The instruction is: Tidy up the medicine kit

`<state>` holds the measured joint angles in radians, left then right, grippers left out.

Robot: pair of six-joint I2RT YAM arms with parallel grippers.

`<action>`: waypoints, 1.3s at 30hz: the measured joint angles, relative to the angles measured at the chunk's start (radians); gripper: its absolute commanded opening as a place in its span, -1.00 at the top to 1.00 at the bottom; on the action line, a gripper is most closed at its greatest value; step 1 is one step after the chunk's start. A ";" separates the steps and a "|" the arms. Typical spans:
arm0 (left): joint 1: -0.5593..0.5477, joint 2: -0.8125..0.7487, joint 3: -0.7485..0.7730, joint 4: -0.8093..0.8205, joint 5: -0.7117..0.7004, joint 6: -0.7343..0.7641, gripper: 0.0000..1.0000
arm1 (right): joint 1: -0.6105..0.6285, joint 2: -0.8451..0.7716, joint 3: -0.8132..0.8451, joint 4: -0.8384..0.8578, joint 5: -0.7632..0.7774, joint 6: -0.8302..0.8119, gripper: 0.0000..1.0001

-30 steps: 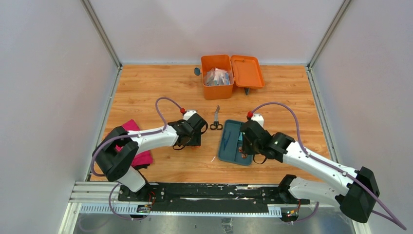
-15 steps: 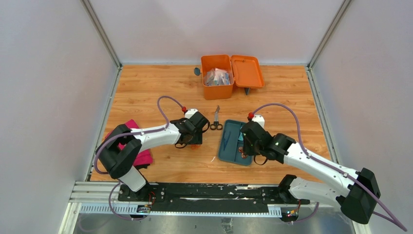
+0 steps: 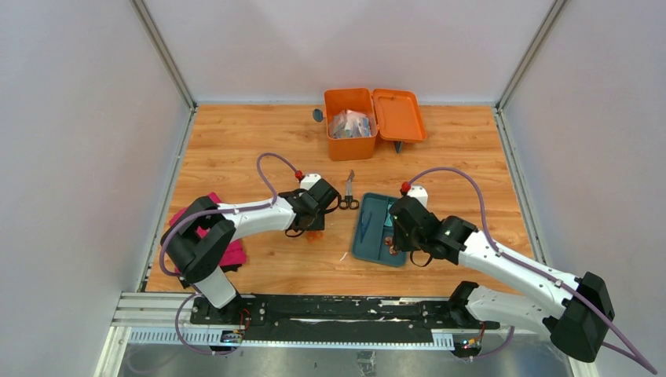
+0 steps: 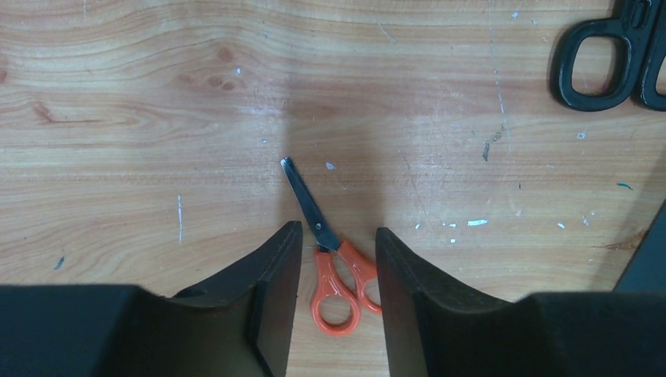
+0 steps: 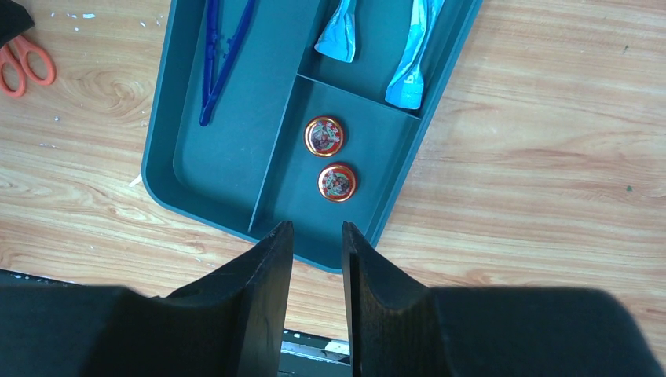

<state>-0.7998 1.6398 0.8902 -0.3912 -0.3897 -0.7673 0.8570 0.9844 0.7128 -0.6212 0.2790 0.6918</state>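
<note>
Advancing left claw (image 4: 338, 232), straddling orange scissors (image 4: 313, 214)

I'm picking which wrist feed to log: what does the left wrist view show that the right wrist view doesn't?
Only left wrist: both fingers of the left claw, open, straddling the orange scissors, whose blades show here, and black scissor handles at the top right.
Only right wrist: the right claw, open, and the inside of the teal tray, which holds blue tweezers, two round tins and two pale packets.
Both: the wood table, part of the left claw, an edge of the teal tray and the orange scissors, though the right wrist catches only their handles.
</note>
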 measured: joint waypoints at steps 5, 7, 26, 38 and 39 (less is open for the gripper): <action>0.000 -0.014 -0.024 0.023 -0.007 0.000 0.36 | 0.000 0.000 0.000 0.000 0.004 0.000 0.31; 0.000 -0.025 -0.039 0.034 -0.008 0.000 0.46 | 0.000 0.000 0.000 0.000 0.005 0.000 0.31; 0.000 -0.046 -0.061 0.051 -0.005 0.028 0.98 | -0.002 0.016 0.001 0.004 -0.011 0.001 0.30; 0.000 -0.052 -0.053 0.015 0.011 0.058 1.00 | -0.002 0.121 0.010 0.280 -0.272 0.082 0.17; 0.000 -0.053 -0.053 0.012 0.013 0.059 1.00 | -0.002 0.143 0.010 0.318 -0.298 0.099 0.18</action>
<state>-0.7998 1.5864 0.8375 -0.3790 -0.3763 -0.7082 0.8547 1.1275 0.7227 -0.3035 -0.0185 0.7906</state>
